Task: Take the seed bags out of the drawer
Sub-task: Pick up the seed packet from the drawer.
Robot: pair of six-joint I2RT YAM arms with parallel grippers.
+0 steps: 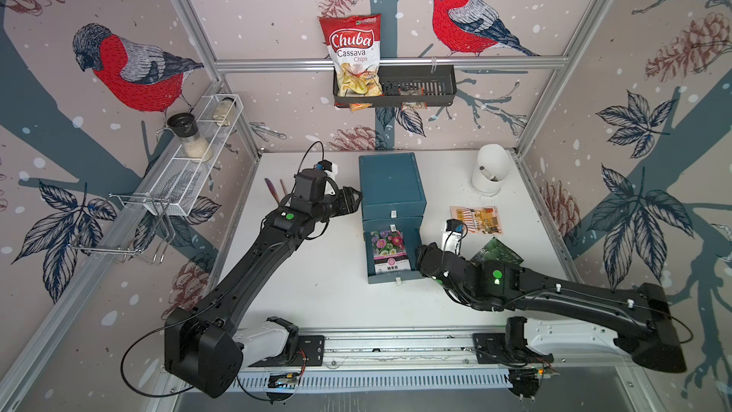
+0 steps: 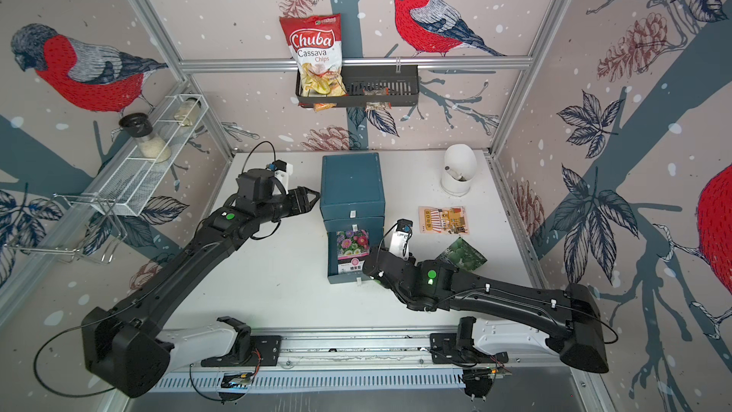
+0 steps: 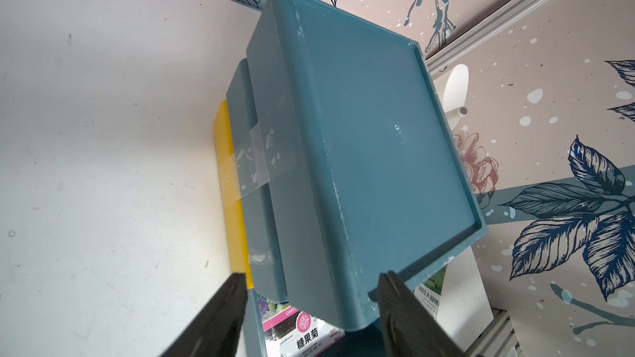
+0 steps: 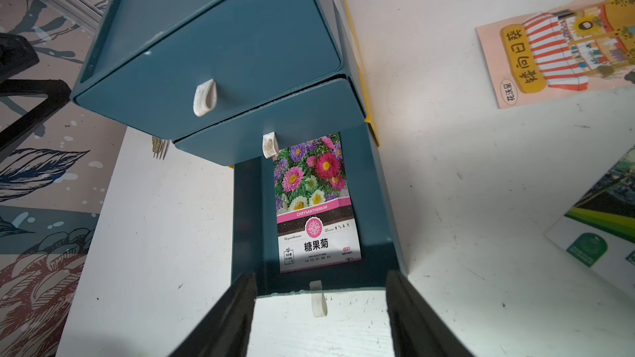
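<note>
Jaws of the left gripper (image 1: 356, 196) stand apart and empty at the upper left edge of the blue cabinet (image 1: 390, 180). Whether they touch it I cannot tell; they look placed to steady the cabinet against a tug. Its bottom drawer (image 4: 245, 218) is pulled out toward the robot, and the pink-purple flower packet (image 4: 316, 207) lies flat on its floor, the only seed bag left inside. The right gripper (image 4: 319, 279) hangs over the drawer's front wall with its fingers spread and nothing between them, probably lined up to reach in for that packet. Further right, the striped packet (image 1: 475, 219) and the green packet (image 1: 497, 255) lie on the white table (image 1: 317, 271), clear of the cabinet and already out.
</note>
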